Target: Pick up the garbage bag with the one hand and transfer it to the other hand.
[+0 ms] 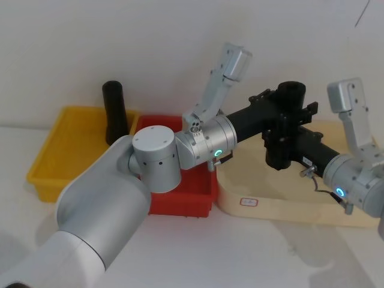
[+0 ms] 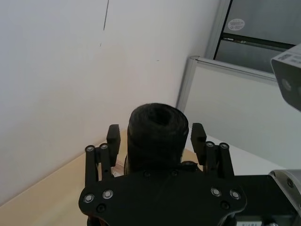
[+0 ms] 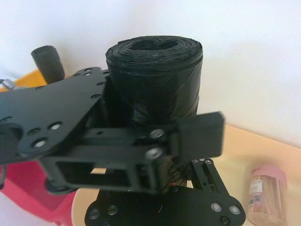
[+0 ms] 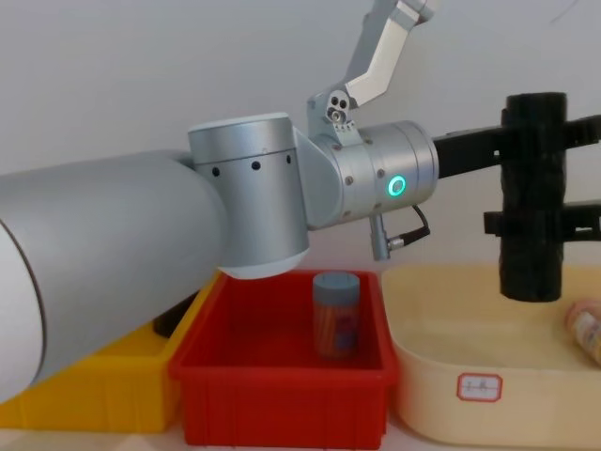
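The garbage bag (image 4: 532,197) stands upright in the air above the beige bin (image 4: 488,399) at the right, with the left hand (image 1: 287,105) around its upper part and the right hand (image 1: 282,141) around its lower part. The left fingers (image 2: 113,136) stand just apart from the roll, so this hand looks released, while the right hand seems clenched on it. To do the handover well, I think the left hand should pull straight back only after the right grip is firm, without tilting the roll.

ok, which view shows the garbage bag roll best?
The chest view: the garbage bag stands upright above the cream tub, full length in profile, crossed by both grippers. The head view shows it from above, partly covered. The left wrist view shows its end; the right wrist view its upper part.
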You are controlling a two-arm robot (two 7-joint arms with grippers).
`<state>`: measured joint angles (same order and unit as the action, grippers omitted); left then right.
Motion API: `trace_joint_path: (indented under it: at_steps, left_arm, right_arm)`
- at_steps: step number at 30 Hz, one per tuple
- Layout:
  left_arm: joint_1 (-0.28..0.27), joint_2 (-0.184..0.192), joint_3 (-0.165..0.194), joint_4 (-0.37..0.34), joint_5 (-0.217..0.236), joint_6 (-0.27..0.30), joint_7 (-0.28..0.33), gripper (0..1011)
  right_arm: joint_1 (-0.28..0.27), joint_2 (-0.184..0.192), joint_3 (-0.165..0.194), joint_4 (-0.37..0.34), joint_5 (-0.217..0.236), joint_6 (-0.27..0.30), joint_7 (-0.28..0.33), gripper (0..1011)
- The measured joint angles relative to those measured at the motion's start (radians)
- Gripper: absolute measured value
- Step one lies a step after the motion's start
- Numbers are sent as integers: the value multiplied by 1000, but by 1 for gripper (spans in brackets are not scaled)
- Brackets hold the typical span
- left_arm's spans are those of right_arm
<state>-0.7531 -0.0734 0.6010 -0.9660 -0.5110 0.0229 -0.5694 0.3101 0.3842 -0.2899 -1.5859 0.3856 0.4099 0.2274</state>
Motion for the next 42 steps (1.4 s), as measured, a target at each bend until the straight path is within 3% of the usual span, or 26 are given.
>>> trace_joint_path:
  at_steps: [5,20,32,36,42]
  left_arm:
    - [0,0,0,0,0,0,0,1001]
    - [0,0,0,0,0,0,0,1001]
    - [0,0,0,0,0,0,0,1001]
    - [0,0,0,0,0,0,0,1002]
    - [0,0,0,0,0,0,0,1001]
  right_arm:
    - [9,-5,18,14,-4,-7,-16,535]
    - [57,-16,79,90,-14,-43,-58,539]
    - [75,-19,100,117,-18,-56,-69,924]
    - [78,-19,103,122,-18,-58,-72,1002]
    - [81,-20,107,127,-19,-61,-74,1000]
